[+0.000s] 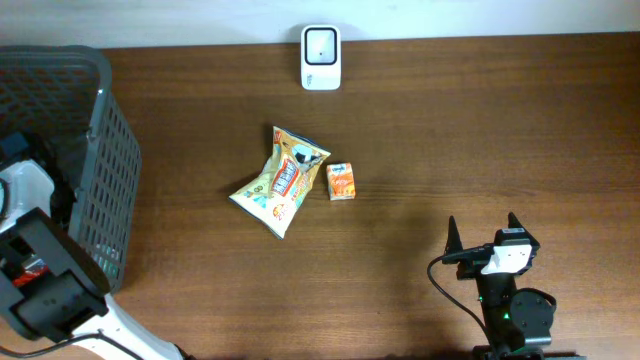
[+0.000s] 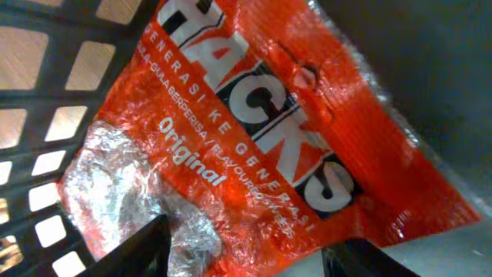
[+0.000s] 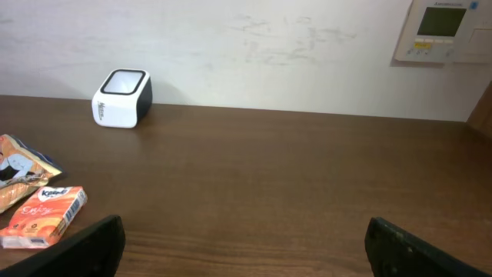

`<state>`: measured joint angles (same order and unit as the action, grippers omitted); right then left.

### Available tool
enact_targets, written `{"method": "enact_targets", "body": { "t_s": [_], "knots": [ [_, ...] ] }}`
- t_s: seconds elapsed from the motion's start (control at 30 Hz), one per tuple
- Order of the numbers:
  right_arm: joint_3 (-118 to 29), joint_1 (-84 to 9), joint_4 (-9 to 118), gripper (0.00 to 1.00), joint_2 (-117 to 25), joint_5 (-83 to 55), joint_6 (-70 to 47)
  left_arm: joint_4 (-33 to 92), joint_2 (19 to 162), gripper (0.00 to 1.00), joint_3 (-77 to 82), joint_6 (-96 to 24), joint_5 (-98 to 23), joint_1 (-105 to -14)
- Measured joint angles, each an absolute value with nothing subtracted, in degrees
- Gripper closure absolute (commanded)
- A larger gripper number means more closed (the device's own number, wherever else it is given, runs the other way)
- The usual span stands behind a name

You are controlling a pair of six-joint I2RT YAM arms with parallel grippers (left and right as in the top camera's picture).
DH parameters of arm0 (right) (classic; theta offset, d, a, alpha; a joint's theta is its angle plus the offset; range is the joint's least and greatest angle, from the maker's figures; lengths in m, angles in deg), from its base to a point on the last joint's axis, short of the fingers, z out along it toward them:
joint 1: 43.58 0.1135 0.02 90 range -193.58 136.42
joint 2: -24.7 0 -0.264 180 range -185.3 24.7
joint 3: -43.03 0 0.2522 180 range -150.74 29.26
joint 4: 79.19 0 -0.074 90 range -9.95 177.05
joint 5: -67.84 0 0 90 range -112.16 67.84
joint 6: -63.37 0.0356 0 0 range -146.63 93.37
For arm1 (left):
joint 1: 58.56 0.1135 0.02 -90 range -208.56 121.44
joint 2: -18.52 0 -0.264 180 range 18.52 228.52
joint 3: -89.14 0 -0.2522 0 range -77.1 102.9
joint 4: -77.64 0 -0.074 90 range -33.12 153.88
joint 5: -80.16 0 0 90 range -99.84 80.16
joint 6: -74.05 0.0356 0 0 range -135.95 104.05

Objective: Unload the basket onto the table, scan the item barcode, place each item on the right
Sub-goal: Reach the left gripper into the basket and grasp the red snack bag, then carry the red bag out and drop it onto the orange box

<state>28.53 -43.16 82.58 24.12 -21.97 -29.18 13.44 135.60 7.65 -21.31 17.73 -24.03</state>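
Observation:
A red "Hacks" candy bag (image 2: 277,131) with a crinkled silver end fills the left wrist view, lying inside the grey basket (image 2: 38,96). My left gripper (image 2: 246,260) is closing, its dark fingers (image 2: 134,250) standing on either side of the bag's lower end. No barcode shows on the bag. The white scanner (image 1: 321,57) stands at the table's back edge and also shows in the right wrist view as the scanner (image 3: 121,98). My right gripper (image 1: 483,238) hovers open and empty over the front right of the table; the same gripper (image 3: 242,258) shows only bare wood between its fingers.
A yellow snack bag (image 1: 282,180) and a small orange box (image 1: 341,181) lie mid-table. The grey mesh basket (image 1: 110,150) stands at the left edge with my left arm (image 1: 40,280) reaching into it. A wall panel (image 3: 442,31) hangs behind.

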Motion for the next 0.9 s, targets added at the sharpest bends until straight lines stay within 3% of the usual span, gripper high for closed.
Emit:
{"method": "enact_targets", "body": {
  "t_s": [0.1,0.17,0.27,0.57,0.9],
  "knots": [
    [28.53,-43.16,82.58,0.01,24.12,-21.99,-29.2,13.99,135.53,0.41,7.35,-21.29,15.15,-22.59],
    [28.53,-43.16,82.58,0.01,24.12,-21.99,-29.22,15.17,135.01,0.6,6.63,-21.29,13.17,-21.56],
    [28.53,-43.16,82.58,0.01,24.12,-21.99,-29.2,16.11,134.75,0.99,5.82,-21.44,12.05,-20.78],
    [28.53,-43.16,82.58,0.01,24.12,-21.97,-29.22,8.15,134.86,1.0,9.66,-21.31,9.21,-20.51],
    [28.53,-43.16,82.56,0.01,24.12,-21.99,-29.22,5.2,123.38,1.0,31.37,-21.33,-15.58,-23.7]
  ]
}}
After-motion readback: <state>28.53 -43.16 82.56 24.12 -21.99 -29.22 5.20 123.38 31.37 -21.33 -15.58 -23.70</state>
